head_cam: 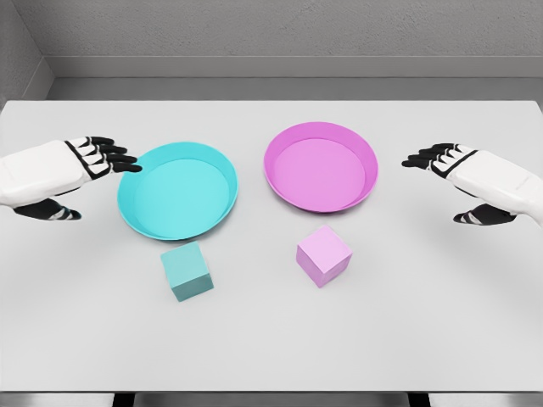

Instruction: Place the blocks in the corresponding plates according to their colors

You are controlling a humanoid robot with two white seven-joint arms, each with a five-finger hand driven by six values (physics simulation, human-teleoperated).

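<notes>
A cyan block (187,270) sits on the table just in front of the cyan plate (136,222). A pink block (323,254) sits in front of the pink plate (363,193). Both plates hold nothing. My left hand (89,174) hovers at the cyan plate's left rim, fingers spread and holding nothing. My right hand (450,182) hovers to the right of the pink plate, apart from it, fingers relaxed and open.
The white table (271,356) spans the view, with its front edge near the bottom. A grey wall stands behind the far edge.
</notes>
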